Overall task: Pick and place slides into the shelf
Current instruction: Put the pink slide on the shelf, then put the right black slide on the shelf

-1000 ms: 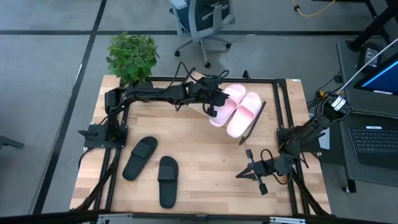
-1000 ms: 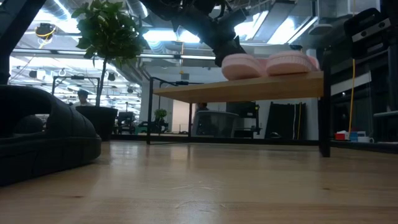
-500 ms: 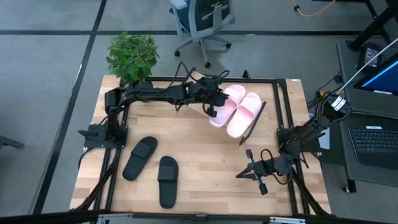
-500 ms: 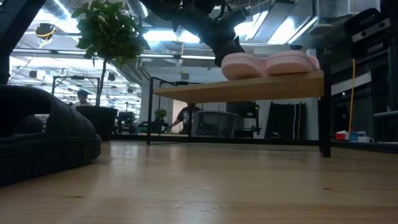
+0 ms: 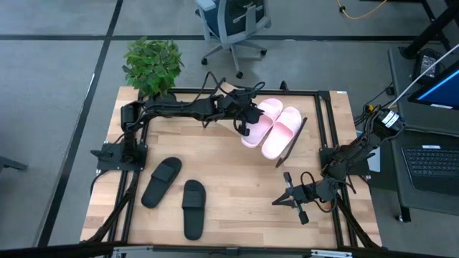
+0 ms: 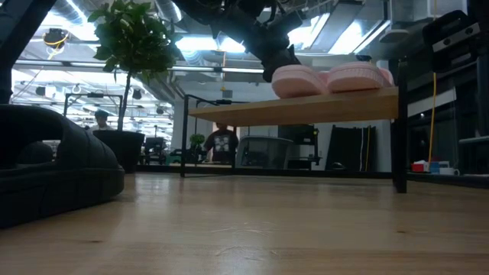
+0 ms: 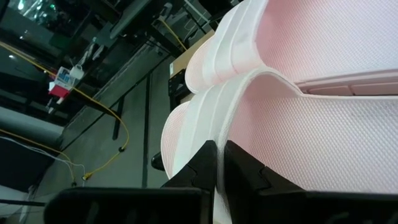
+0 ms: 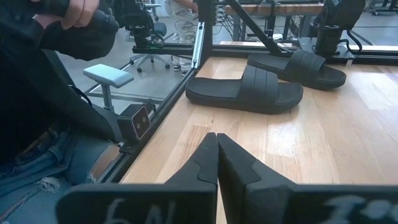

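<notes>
The left gripper point(image 5: 247, 123) is pinching the strap of one pink slide point(image 5: 257, 122) on the shelf point(image 6: 306, 108), beside its pink twin point(image 5: 281, 132). Two black slides point(image 5: 161, 181) are lying on the table point(image 5: 237, 179), where the right gripper point(image 5: 276, 201) is hovering, jaws pressed together.

Two pale pink slides point(image 5: 272, 126); two black slides point(image 5: 176, 193); light-wood shelf point(image 6: 306, 108); green plant point(image 5: 152, 66).

We count two pink slides point(image 5: 272, 127) on one shelf point(image 5: 296, 140), two black slides point(image 5: 177, 195), one potted plant point(image 5: 151, 66), and one office chair point(image 5: 233, 23).
</notes>
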